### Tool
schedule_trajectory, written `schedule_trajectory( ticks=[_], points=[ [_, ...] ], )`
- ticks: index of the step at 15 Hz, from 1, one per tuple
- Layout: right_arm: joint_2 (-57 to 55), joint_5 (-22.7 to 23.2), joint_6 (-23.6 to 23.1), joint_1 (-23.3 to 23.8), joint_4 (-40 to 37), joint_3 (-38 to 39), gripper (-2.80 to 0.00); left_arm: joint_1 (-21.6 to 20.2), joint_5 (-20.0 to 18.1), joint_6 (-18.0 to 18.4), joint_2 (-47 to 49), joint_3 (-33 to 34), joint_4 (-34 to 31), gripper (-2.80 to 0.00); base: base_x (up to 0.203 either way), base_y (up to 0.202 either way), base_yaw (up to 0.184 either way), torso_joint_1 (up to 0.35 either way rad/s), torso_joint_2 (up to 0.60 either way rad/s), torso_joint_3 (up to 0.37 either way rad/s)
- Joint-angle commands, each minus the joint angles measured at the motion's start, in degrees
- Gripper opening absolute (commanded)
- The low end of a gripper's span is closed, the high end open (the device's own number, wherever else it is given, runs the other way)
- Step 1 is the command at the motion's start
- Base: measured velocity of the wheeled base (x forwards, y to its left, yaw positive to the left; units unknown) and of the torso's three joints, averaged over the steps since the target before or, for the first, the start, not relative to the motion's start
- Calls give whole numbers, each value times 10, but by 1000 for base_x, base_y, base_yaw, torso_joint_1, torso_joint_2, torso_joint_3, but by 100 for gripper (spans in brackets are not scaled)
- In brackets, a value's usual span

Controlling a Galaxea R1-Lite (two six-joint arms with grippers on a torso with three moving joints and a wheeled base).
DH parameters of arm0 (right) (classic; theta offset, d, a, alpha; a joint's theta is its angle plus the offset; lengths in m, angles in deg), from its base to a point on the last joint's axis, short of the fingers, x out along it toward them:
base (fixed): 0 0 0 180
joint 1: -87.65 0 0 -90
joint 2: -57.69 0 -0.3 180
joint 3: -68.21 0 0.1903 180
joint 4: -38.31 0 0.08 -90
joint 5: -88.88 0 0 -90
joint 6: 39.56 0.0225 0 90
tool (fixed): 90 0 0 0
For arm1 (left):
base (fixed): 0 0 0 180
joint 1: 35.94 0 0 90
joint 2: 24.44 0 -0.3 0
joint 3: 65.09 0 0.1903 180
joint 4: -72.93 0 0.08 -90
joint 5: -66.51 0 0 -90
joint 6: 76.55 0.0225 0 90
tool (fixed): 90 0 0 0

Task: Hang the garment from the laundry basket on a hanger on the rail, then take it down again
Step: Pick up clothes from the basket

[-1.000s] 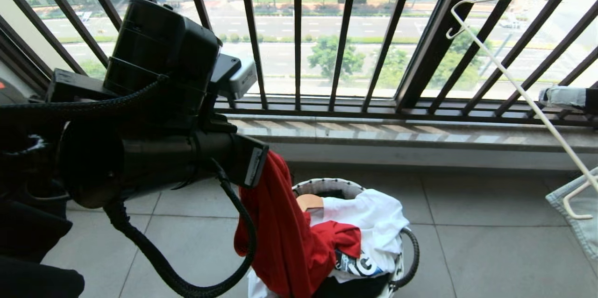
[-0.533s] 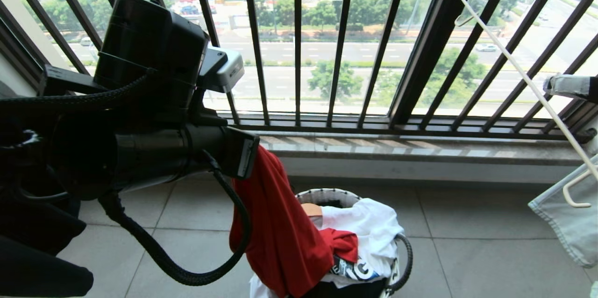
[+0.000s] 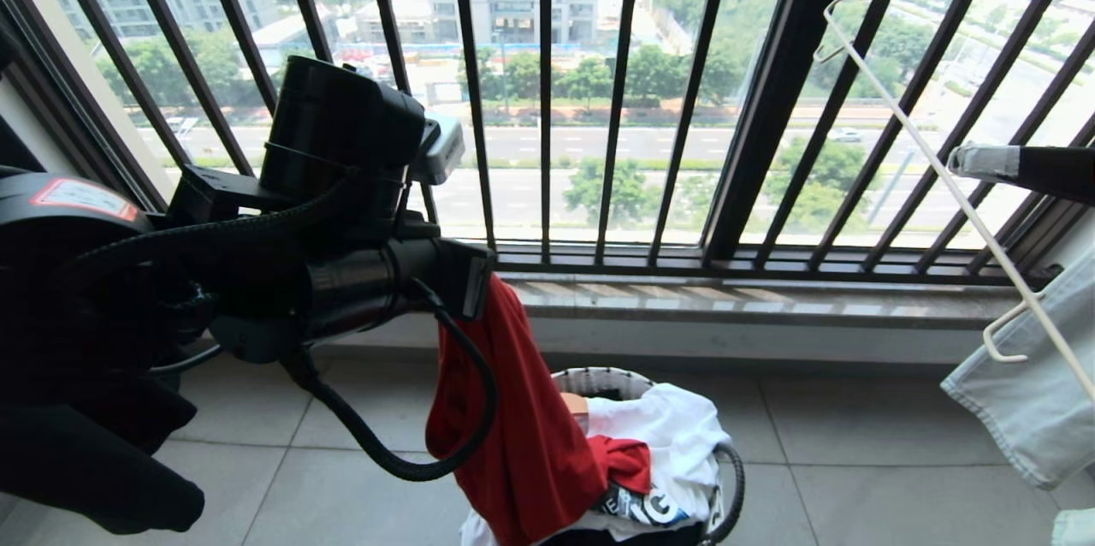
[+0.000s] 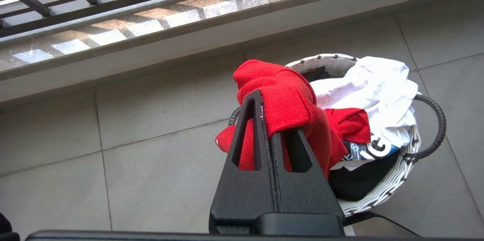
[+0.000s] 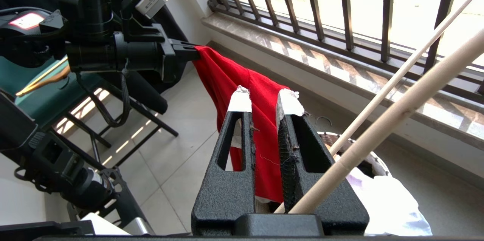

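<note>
1. Our left gripper (image 4: 270,120) sits left of centre in the head view, jaws pressed together and pinching a bunched fold of the garment (image 3: 522,435). The rest of the red shirt hangs down with its lower part draped into the laundry basket (image 3: 599,378) at the bottom centre.
2. We judge the main risk to be drag: the shirt's tail lies tangled with the white garment (image 3: 676,435), so lifting could pull that out too, or tip the light basket.
3. The pinch takes only a small knot of soft knit, so the fabric could slip free under its own weight.
4. Our right gripper (image 5: 264,103) carries the hanger (image 3: 941,169) at the upper right. Its jaws stand only narrowly apart, probably clamped on the hanger, though the contact itself is hidden from us.
5. The hanger is thin, smooth and white, so it may twist in the grip.
6. The basket is round white mesh with black looped handles, and it stands on a floor of smooth grey tile.
</note>
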Motion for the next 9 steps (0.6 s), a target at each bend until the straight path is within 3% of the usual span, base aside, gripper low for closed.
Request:
schedule_trajectory(
  ticks=[1, 5, 9],
  points=[
    [-9, 3, 0, 2, 2, 15, -280, -7, 0, -1, 18, 1, 0, -280, 0, 0, 0, 2, -2, 194],
    [-63, -7, -2, 10, 36, 12, -280, -37, -1, 0, 69, -44, 1, -280, 0, 0, 0, 1, 2, 208],
    [-71, -25, -4, 15, 55, 13, -280, -40, -1, 0, 86, -50, 1, -280, 0, 0, 0, 1, 0, 205]
  ],
)
